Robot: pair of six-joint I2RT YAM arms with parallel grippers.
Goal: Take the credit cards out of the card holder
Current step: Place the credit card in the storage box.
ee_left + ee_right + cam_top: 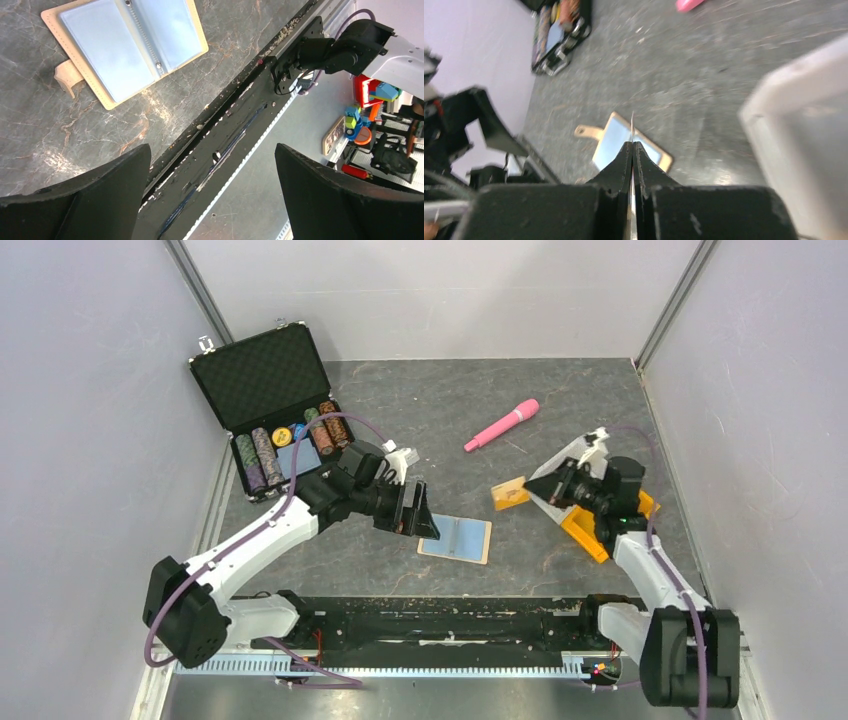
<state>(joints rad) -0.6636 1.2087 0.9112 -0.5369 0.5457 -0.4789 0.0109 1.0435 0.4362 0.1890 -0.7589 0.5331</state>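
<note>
Fingers (90,200) of the left gripper (411,512) stand spread beside the open tan leather-like card holder (456,538) with pale blue lining, flat by the near edge of the worktop (440,410). The right gripper (530,486) pinches a thin orange-tan credit card (509,494).

right gripper (632,146) clamped on credit card (632,119) seen edge-on | card holder (610,142) lying open, blue lining up, beyond the card
</note>
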